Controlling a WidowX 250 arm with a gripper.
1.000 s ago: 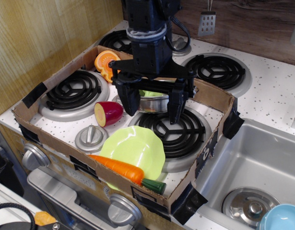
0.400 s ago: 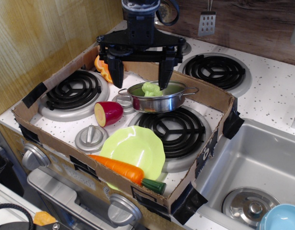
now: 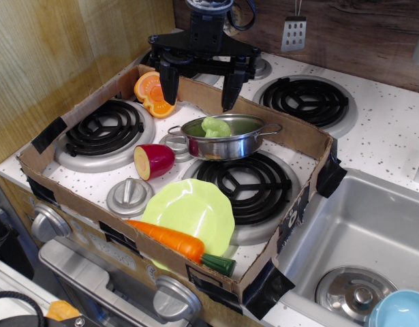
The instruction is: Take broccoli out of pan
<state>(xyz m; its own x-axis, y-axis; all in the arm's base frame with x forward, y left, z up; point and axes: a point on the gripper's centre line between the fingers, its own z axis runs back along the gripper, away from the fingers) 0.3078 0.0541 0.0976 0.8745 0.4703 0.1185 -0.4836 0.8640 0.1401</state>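
The broccoli (image 3: 215,126), a small pale lime-green lumpy toy, lies inside the pan (image 3: 226,144), a shallow shiny steel pot with two wire loop handles. The pan stands in the cardboard tray at the far edge of the front right burner. My gripper (image 3: 200,95) is black, hangs above and behind the pan near the tray's back wall, and is wide open and empty. Its two fingers point down, one on each side of the space above the pan's far left rim.
A cardboard tray (image 3: 301,139) walls in the stove top. Inside lie a red fruit half (image 3: 154,161), an orange piece (image 3: 152,93), a lime-green plate (image 3: 190,212), a carrot (image 3: 174,242) and grey knobs (image 3: 129,196). A sink (image 3: 359,238) is at the right.
My gripper has moved back from over the pan to above and behind it. It stays open. The pan and broccoli, earlier hidden by it, now show fully.
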